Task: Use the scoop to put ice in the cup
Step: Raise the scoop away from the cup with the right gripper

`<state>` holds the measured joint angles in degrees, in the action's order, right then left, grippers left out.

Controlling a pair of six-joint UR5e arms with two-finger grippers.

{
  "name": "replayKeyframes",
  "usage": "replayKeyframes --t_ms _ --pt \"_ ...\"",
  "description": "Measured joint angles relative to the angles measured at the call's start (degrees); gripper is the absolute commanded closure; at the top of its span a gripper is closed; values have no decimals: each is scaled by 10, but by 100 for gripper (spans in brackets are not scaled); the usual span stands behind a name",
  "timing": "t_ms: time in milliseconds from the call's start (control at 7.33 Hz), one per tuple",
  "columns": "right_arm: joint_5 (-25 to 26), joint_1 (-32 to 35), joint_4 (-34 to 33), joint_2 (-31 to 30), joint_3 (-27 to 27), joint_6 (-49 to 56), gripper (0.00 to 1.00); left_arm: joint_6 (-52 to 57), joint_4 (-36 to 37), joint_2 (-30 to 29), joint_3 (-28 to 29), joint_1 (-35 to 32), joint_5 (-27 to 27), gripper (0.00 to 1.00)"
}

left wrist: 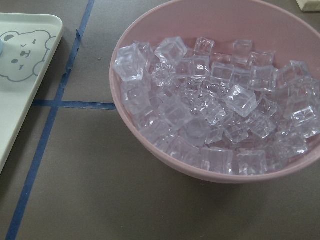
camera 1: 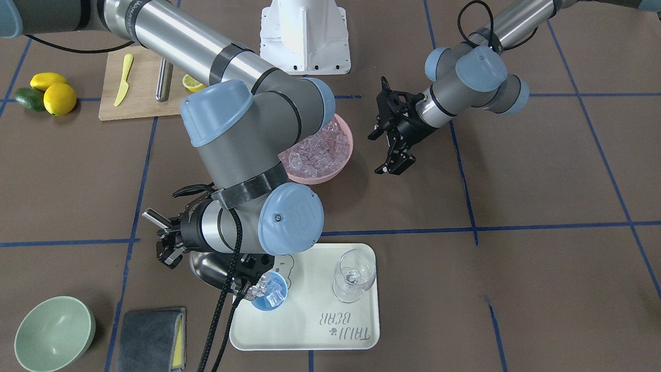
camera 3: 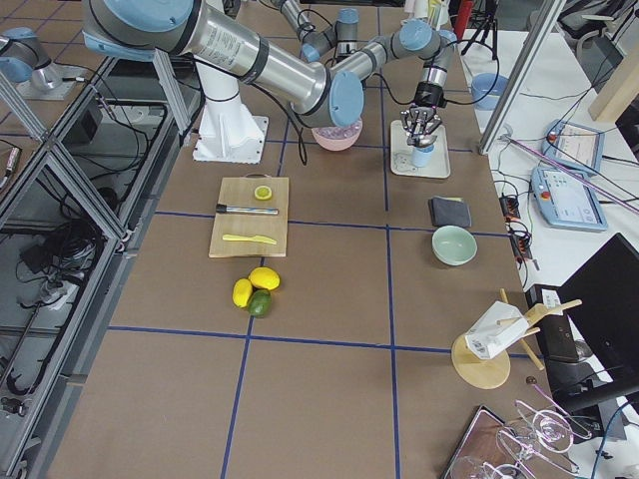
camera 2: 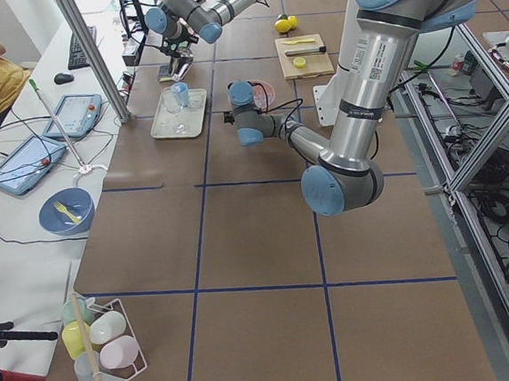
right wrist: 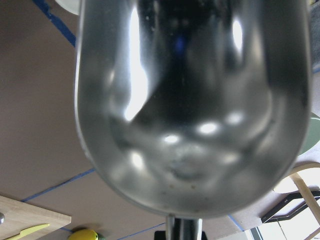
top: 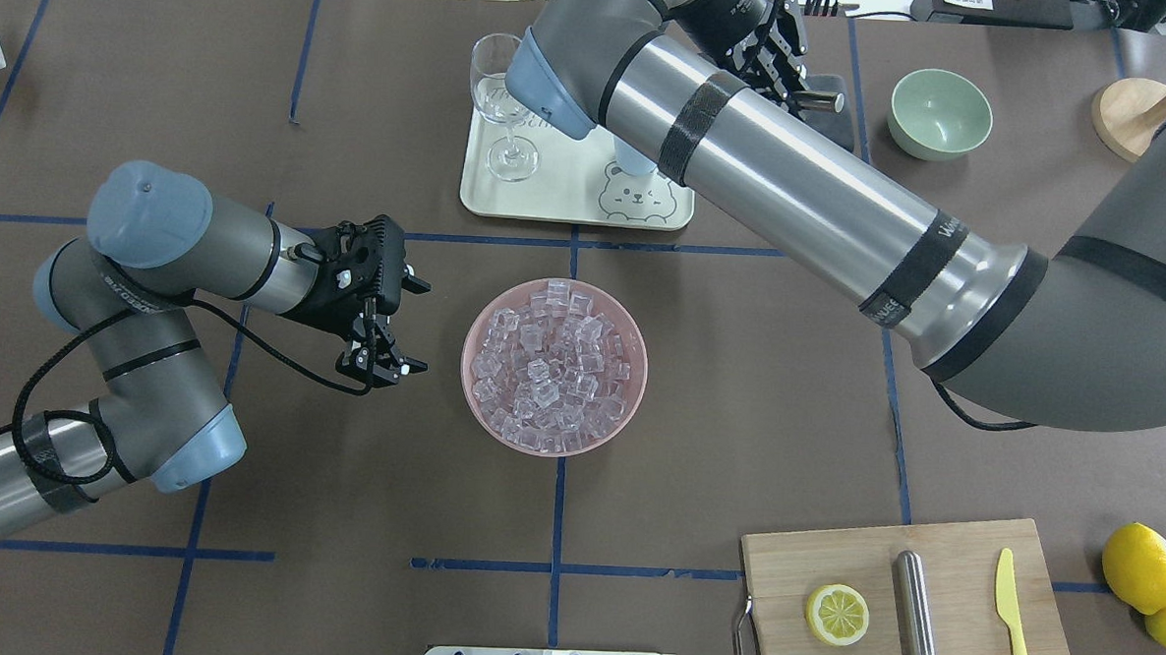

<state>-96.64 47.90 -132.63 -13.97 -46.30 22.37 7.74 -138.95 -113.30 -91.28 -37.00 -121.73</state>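
The right claw [camera 1: 166,238] is closed on the scoop [camera 1: 206,268] by its handle, tilted over the cup [camera 1: 269,300], which stands at the tray's [camera 1: 330,330] edge with ice [camera 1: 264,289] in it. The left claw [top: 418,326] hangs wide open and empty, well apart from the tray.

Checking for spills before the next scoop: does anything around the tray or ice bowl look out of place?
Nothing stands out. The cup stands upright on the tray, ice inside; the glass is upright too. No stray cubes show on the tray or beside the pink bowl.
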Motion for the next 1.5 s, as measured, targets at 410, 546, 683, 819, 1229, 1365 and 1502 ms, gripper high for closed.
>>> replayKeyframes --t_ms 410,546,683,819,1229,1365,1502 --pt "35 -6 -4 2 5 20 100 0 0 0 0 0 0 0" --pt "47 -8 -7 3 5 35 100 0 0 0 0 0 0 0" --pt "54 -9 -8 3 5 48 100 0 0 0 0 0 -1 0" --pt "60 -10 -8 3 5 61 100 0 0 0 0 0 -1 0" --pt "86 -10 -11 4 5 94 100 0 0 0 0 0 0 0" --pt "91 -10 -12 4 4 101 100 0 0 0 0 0 -1 0" --pt "93 -8 -17 4 2 104 100 0 0 1 0 0 -1 0"
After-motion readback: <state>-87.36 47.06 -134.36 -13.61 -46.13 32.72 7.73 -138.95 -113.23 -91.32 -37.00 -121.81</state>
